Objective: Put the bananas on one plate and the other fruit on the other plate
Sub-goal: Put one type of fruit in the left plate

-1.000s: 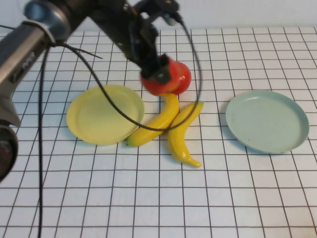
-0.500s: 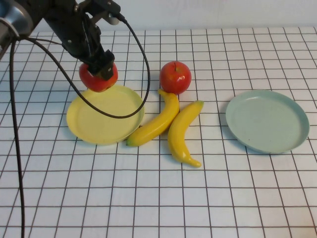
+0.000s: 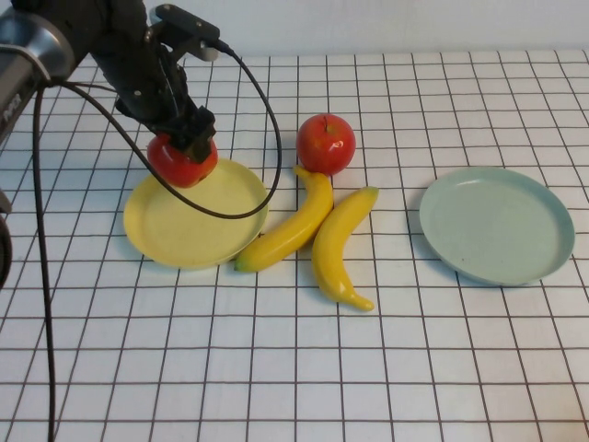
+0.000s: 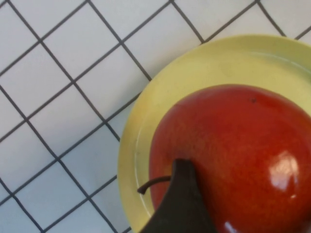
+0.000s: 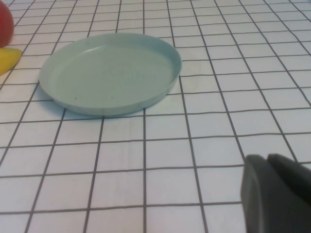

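Over the far rim of the yellow plate [image 3: 193, 214], the left pincer [image 3: 187, 140] pinches one apple [image 3: 182, 160] from above; whether the apple touches the plate cannot be told. Left wrist view: apple [image 4: 233, 155] fills the lower right of the frame above the yellow plate [image 4: 194, 68], stem visible beside a dark fingertip [image 4: 181, 204]. Second apple [image 3: 326, 144] sits on the tabletop [image 3: 294, 368], touching the far end of one banana [image 3: 290, 224]. Second banana [image 3: 340, 247] lies just beside the first, on its right; both on the tabletop between the plates. First banana's near end touches the yellow plate's rim. Teal plate [image 3: 497, 224] sits well right, holding nothing. Right pincer [image 5: 277, 196] shows only in its wrist view, low near the teal plate [image 5: 111, 73]; pressed together.
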{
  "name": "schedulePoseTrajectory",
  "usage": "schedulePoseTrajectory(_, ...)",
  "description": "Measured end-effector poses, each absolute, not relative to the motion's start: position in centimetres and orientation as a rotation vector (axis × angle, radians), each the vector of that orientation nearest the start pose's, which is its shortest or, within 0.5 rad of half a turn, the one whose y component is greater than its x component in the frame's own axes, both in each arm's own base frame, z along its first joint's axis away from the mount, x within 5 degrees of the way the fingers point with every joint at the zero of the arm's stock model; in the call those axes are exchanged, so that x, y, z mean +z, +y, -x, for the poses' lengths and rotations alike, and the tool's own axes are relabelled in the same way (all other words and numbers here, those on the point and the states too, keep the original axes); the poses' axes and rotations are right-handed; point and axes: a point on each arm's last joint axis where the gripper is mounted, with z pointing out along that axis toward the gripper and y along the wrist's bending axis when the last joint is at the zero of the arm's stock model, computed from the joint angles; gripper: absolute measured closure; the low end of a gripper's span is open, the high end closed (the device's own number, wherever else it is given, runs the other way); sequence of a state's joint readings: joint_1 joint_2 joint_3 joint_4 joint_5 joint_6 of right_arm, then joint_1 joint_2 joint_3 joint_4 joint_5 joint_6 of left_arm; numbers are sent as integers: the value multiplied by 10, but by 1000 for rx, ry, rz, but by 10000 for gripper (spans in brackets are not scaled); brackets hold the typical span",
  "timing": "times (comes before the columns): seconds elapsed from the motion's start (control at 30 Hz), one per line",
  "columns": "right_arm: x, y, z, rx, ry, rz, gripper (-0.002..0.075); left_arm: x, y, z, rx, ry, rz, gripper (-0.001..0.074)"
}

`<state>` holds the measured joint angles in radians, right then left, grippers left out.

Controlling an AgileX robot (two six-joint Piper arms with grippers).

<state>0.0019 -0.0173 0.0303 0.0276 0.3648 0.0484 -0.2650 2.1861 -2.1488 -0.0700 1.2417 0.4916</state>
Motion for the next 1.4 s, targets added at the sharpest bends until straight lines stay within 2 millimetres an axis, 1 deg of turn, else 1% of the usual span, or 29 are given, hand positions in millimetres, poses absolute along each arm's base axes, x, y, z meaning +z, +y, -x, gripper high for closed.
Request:
schedulePoseTrajectory(0.23, 171, 1, -53, 62, 1861, -61, 741, 282, -134, -458, -101, 2572, -975, 234)
schedulePoseTrajectory(0.3, 171, 1, -53, 62, 1861, -61, 741, 279, -134, -459, -116, 2581, -967, 235)
schedulePoseTrajectory(0.33, 171, 1, -53, 62, 1861, -61, 741, 276, -135, -460, -117, 2591, -958, 228)
schedulePoseTrajectory(0.37, 171, 1, -53, 62, 1861, -61, 741, 274, -135, -461, -121, 2600, -947, 200)
schedulePoseTrajectory(0.43, 171, 1, -53, 62, 1861, -61, 741, 267, -135, -463, -125, 2624, -924, 113)
schedulePoseTrajectory(0.47, 171, 1, -53, 62, 1861, -61, 741, 265, -134, -464, -126, 2636, -908, 87)
schedulePoseTrajectory(0.53, 171, 1, -53, 62, 1861, -61, 741, 260, -134, -465, -130, 2651, -893, 68)
schedulePoseTrajectory(0.83, 171, 1, -53, 62, 1861, -61, 741, 256, -134, -466, -131, 2666, -875, 66)
schedulePoseTrajectory(0.9, 171, 1, -53, 62, 1861, -61, 741, 259, -133, -466, -128, 2662, -869, 66)
schedulePoseTrajectory(0.97, 171, 1, -53, 62, 1861, -61, 741, 267, -130, -464, -126, 2650, -854, 66)
schedulePoseTrajectory(1.1, 171, 1, -53, 62, 1861, -61, 741, 302, -118, -455, -128, 2603, -762, 69)
schedulePoseTrajectory(1.17, 171, 1, -53, 62, 1861, -61, 741, 318, -112, -450, -127, 2581, -716, 98)
schedulePoseTrajectory(1.2, 171, 1, -53, 62, 1861, -61, 741, 324, -110, -448, -128, 2572, -698, 126)
schedulePoseTrajectory(1.23, 171, 1, -53, 62, 1861, -61, 741, 332, -109, -445, -128, 2559, -685, 174)
schedulePoseTrajectory(1.33, 171, 1, -53, 62, 1861, -61, 741, 348, -109, -437, -157, 2526, -662, 363)
schedulePoseTrajectory(1.4, 171, 1, -53, 62, 1861, -61, 741, 356, -111, -431, -200, 2511, -655, 522)
